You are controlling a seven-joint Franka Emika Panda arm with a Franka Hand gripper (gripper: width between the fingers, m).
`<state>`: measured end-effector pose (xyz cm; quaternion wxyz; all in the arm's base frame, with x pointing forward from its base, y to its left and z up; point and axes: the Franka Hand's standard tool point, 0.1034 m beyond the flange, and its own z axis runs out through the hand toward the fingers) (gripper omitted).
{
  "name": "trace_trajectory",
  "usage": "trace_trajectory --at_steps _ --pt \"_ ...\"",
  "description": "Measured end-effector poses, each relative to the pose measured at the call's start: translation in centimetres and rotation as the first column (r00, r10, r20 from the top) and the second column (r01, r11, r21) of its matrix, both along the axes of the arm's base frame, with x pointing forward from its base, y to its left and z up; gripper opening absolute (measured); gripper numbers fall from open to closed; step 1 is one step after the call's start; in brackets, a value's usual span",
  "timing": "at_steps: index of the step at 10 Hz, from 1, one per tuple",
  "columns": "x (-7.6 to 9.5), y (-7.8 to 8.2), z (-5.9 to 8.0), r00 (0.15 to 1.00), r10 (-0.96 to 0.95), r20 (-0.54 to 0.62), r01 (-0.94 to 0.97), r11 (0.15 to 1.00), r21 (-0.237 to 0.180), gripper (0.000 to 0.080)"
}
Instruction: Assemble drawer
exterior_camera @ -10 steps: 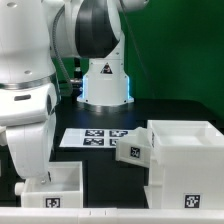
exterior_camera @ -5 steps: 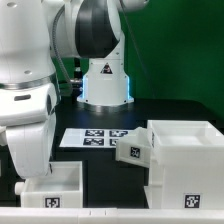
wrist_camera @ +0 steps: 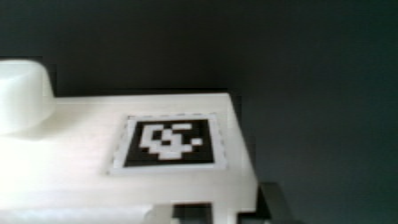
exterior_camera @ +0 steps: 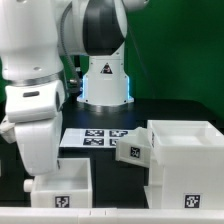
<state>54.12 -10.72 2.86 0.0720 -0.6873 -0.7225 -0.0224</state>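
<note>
1. Gripper: in the exterior view the arm's wrist comes straight down at that view's left. The wrist body covers the fingers where they meet the near tray.
2. Jaw opening: nearly closed. The jaws are clamped on something, most likely the near tray's wall.
3. Contact: the wrist body ends right at the near tray's back wall. It looks to be gripping it.
4. Wrist view: a blurred, close flat white face fills the lower left of the picture and carries a black-and-white tag. A rounded white block sits at one edge; whether it is a finger or a part is unclear.
5. The near tray is open-topped and upright on the dark table, with one tag on its front face.
6. Casing: the large white box at the exterior view's right, well apart from the near tray.
7. A smaller tagged part sits tilted against the casing's side nearest the near tray.
8. The marker board lies flat behind, between the arm and the casing.
</note>
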Motion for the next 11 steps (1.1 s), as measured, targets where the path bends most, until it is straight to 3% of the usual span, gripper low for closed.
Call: trace_trajectory --at_steps 4,8,11 --pt "1.5 4.0 1.3 1.0 -0.001 0.022 0.001 1.0 0.009 0.004" --pt "1.3 4.1 1.1 1.0 -0.006 0.02 0.005 1.0 0.01 0.004" --pt "1.5 6.3 1.0 0.999 -0.026 0.029 0.026 1.0 0.012 0.004"
